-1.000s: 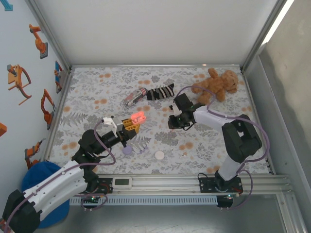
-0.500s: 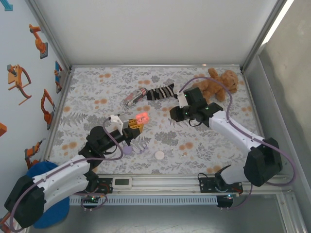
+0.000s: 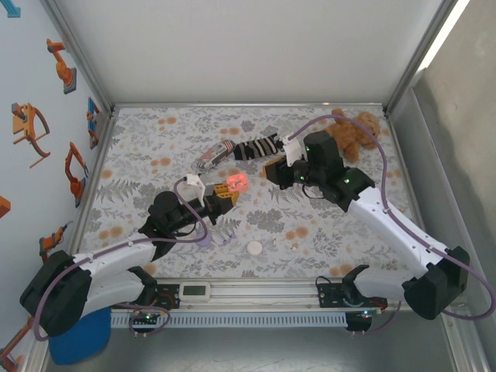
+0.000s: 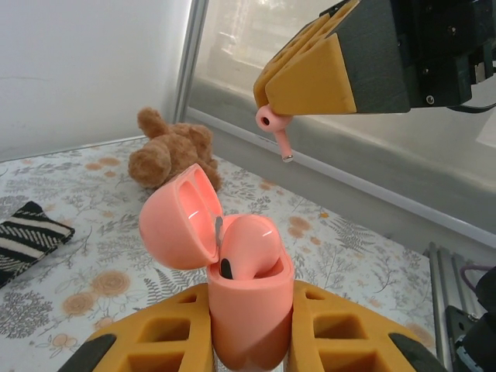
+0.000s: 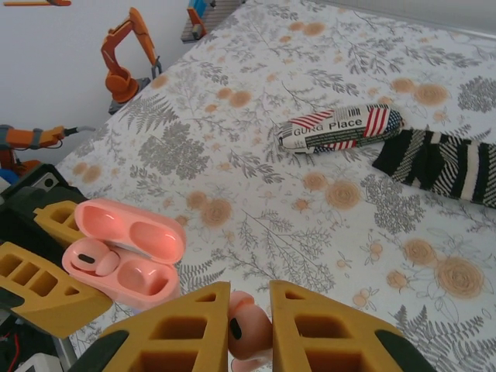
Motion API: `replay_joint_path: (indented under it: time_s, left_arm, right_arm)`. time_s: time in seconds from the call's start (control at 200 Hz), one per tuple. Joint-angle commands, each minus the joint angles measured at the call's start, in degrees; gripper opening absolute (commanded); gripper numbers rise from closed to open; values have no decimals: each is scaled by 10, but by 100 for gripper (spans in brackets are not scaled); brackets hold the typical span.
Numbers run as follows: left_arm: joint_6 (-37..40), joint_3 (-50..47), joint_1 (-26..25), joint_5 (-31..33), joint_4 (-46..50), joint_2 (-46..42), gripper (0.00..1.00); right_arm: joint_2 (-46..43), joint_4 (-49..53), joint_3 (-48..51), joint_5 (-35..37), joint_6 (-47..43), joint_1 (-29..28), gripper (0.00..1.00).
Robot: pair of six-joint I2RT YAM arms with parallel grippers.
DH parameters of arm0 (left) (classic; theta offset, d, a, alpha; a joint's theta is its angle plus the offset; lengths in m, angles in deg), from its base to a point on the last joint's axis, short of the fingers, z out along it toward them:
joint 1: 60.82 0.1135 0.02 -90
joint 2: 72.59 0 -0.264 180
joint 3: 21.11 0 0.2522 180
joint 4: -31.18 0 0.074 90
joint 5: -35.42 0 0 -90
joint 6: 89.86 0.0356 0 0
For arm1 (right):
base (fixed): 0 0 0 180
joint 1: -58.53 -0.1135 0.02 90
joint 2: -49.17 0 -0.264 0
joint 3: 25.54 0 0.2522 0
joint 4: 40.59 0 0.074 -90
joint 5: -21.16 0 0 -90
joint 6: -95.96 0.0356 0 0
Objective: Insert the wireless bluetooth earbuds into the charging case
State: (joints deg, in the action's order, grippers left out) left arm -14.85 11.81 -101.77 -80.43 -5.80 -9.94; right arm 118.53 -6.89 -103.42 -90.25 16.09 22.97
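Note:
My left gripper (image 3: 226,194) is shut on a salmon-pink charging case (image 3: 236,183), held upright with its lid (image 4: 177,217) flipped open. One salmon-pink earbud (image 4: 249,244) sits in the case, and the slot beside it (image 5: 143,277) is empty. My right gripper (image 3: 273,170) hangs just right of the case, shut on a second salmon-pink earbud (image 5: 249,332). From the left wrist view, that earbud (image 4: 274,129) pokes stem-down out of the right gripper (image 4: 267,116), above and beyond the case (image 4: 248,294). From the right wrist view, the case (image 5: 124,256) lies low on the left between the left fingers (image 5: 39,285).
A brown teddy bear (image 3: 353,130) lies at the back right. A striped sock (image 3: 260,146) and a printed packet (image 3: 217,155) lie behind the grippers. A white round case (image 3: 254,248) and a purple case (image 3: 203,240) rest near the front rail. A blue bin (image 3: 77,329) stands off the table's left corner.
The right arm has risen, lifting its earbud well above the table. The left gripper has moved the open case a little to the right.

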Motion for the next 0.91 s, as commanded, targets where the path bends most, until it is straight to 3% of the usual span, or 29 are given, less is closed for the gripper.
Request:
replay_joint_path:
  time_s: [0.0, 0.901]
  left_arm:
    - [-15, 24, -6, -32, -39, 2, 0]
    - [-19, 33, -10, -35, -31, -11, 0]
  right_arm:
    - [-12, -42, -15, -14, -33, -10, 17]
    - [-4, -115, 18, -17, -80, -69, 17]
